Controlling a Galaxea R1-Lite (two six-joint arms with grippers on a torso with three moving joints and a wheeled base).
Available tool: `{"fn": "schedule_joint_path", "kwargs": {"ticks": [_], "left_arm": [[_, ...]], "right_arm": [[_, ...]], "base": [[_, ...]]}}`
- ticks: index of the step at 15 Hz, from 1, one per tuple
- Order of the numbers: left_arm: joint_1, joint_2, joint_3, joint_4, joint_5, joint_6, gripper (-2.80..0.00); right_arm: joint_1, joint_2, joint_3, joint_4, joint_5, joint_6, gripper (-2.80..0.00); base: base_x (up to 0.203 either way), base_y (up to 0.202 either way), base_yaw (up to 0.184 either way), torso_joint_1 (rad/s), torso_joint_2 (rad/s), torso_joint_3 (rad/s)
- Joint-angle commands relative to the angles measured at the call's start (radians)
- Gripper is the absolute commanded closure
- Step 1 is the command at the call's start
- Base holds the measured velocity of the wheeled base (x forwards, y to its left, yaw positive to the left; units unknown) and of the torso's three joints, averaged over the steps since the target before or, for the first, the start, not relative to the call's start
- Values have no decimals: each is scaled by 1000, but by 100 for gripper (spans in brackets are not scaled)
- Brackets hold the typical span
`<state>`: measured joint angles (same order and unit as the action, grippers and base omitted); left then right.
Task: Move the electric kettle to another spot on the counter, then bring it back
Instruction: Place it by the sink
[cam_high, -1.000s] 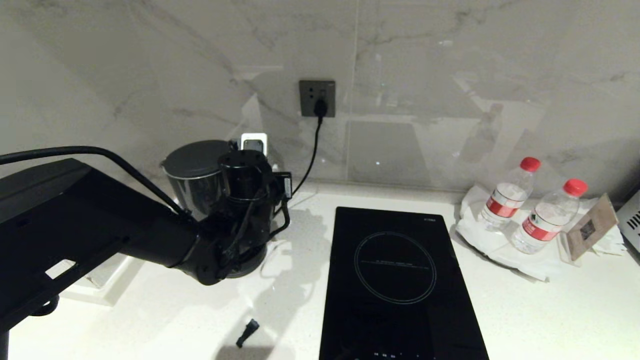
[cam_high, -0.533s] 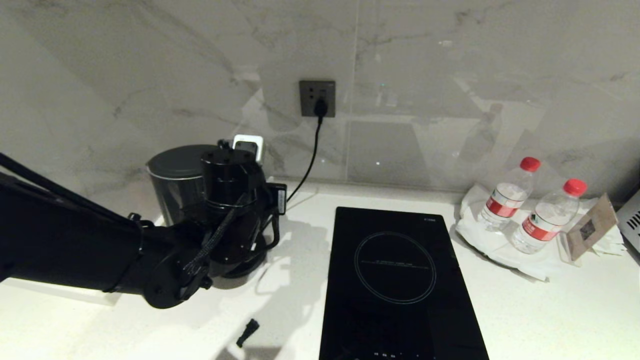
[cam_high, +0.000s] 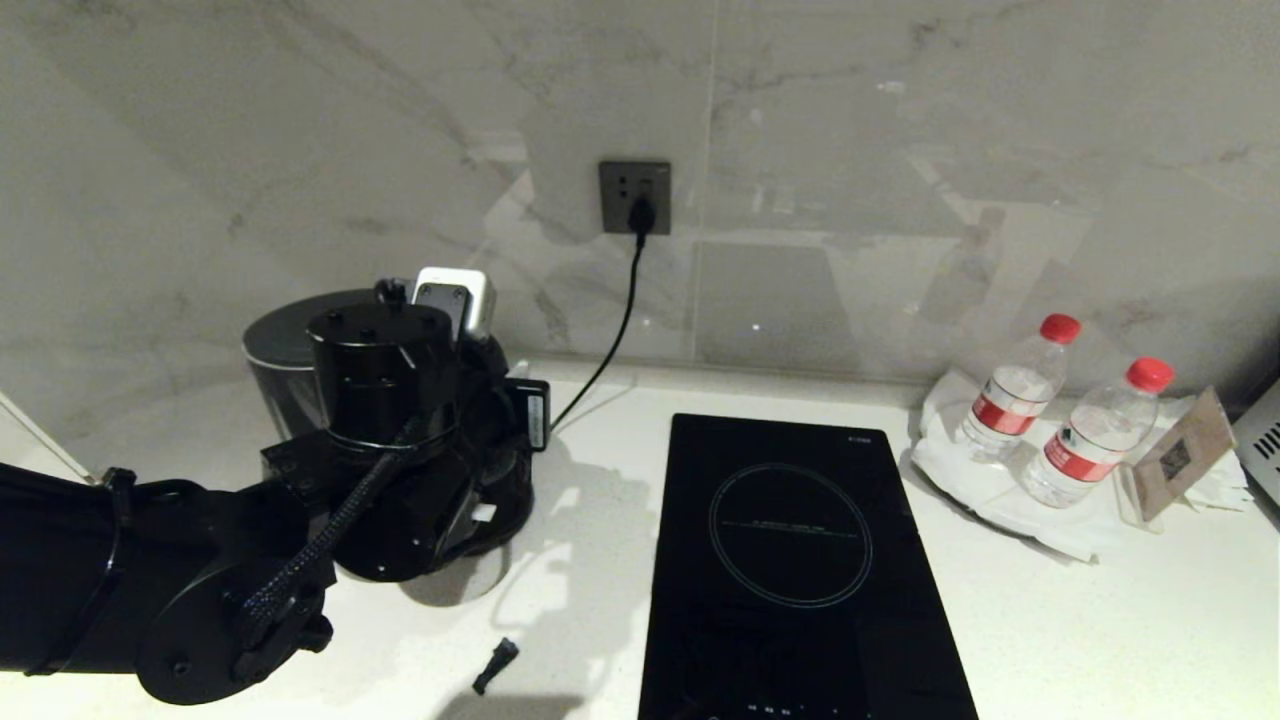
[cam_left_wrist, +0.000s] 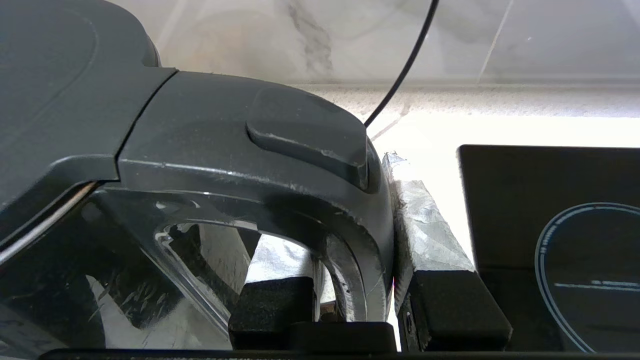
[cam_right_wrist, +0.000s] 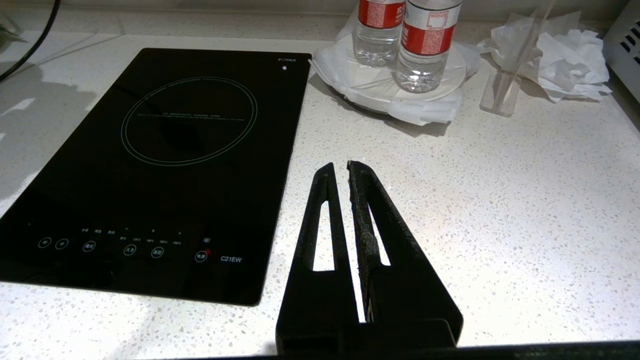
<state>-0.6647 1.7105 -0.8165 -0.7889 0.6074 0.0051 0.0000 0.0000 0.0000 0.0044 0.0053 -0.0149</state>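
The electric kettle (cam_high: 280, 345) is at the back left of the counter (cam_high: 1050, 620), only its grey lid and a strip of clear wall showing behind my left arm (cam_high: 380, 400). In the left wrist view my left gripper (cam_left_wrist: 345, 250) is shut on the kettle's curved dark grey handle (cam_left_wrist: 300, 165), one taped pad (cam_left_wrist: 425, 235) pressed against the handle's outer side and the other finger inside the loop. The arm hides the kettle's bottom. My right gripper (cam_right_wrist: 337, 167) hangs shut and empty over bare counter beside the hob's front corner.
The black glass hob (cam_high: 800, 560) lies mid-counter. A black cord runs from the wall socket (cam_high: 634, 197) down behind my arm. Two red-capped water bottles (cam_high: 1010, 395) (cam_high: 1095, 435) stand on a paper-lined plate at the right, next to a small card stand (cam_high: 1185, 455). A small black piece (cam_high: 495, 665) lies near the front.
My left arm has swung to the left with the kettle in its grip, carrying it left and slightly nearer along the counter. The right arm has not moved.
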Motion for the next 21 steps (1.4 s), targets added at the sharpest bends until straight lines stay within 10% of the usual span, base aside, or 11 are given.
{"fn": "schedule_joint_path", "kwargs": {"ticks": [1,21], "left_arm": [[0,-20,5,-6,3,1,0],[-1,-23,21,-6,5,-22,0]], "right_arm": [[0,0,0,0,1,0,0],[0,0,0,0,1,0,0]], "base": [[0,0,0,0,0,0],[0,0,0,1,2,149]]}}
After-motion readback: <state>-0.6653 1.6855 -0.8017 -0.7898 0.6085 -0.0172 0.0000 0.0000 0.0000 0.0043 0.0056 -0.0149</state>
